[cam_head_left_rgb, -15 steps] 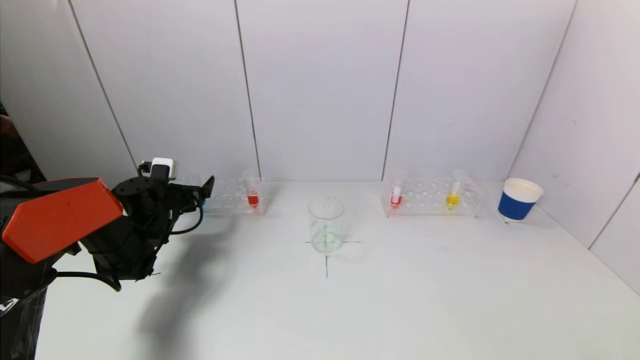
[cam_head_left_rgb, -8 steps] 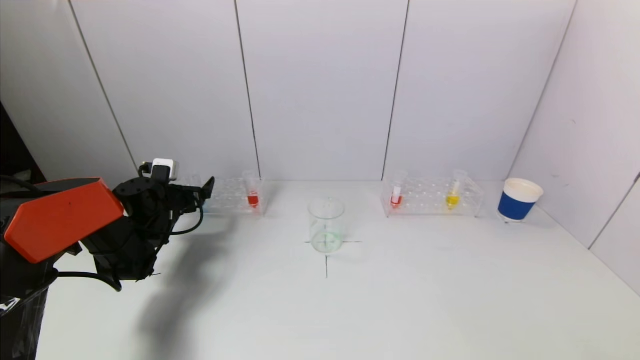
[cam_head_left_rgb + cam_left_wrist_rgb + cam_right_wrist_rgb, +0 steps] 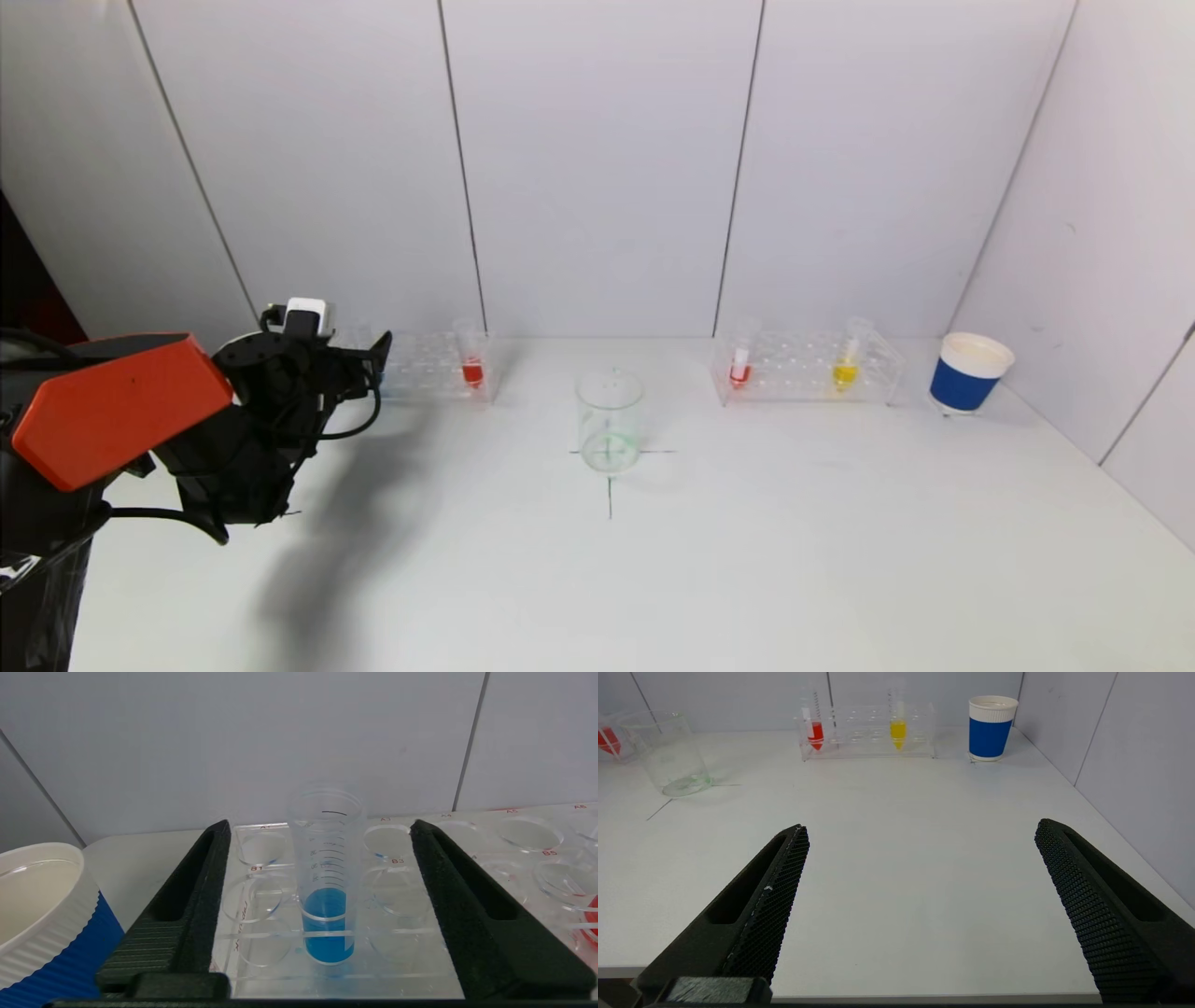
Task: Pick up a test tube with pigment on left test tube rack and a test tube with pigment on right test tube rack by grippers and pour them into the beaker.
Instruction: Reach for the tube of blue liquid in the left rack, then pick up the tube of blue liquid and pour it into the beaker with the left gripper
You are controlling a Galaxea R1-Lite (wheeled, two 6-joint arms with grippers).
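Observation:
The left test tube rack [image 3: 425, 369] is clear plastic and holds a tube of red pigment [image 3: 472, 371] and a tube of blue pigment [image 3: 326, 924]. My left gripper [image 3: 320, 828] stands open around the blue tube at the rack's left end [image 3: 261, 952], with a gap on each side of the tube. In the head view the arm hides this tube. The glass beaker [image 3: 610, 422] stands mid-table. The right rack [image 3: 803, 369] holds a red tube [image 3: 739, 371] and a yellow tube [image 3: 845, 371]. My right gripper [image 3: 922, 828] hangs open over the table's near edge, holding nothing.
A blue-and-white paper cup [image 3: 969, 373] stands right of the right rack. Another such cup [image 3: 42, 914] stands close beside the left gripper's outer finger. White walls close the table at the back and the right.
The left gripper's visible finger has shifted slightly inward toward the blue tube. Nothing else has moved.

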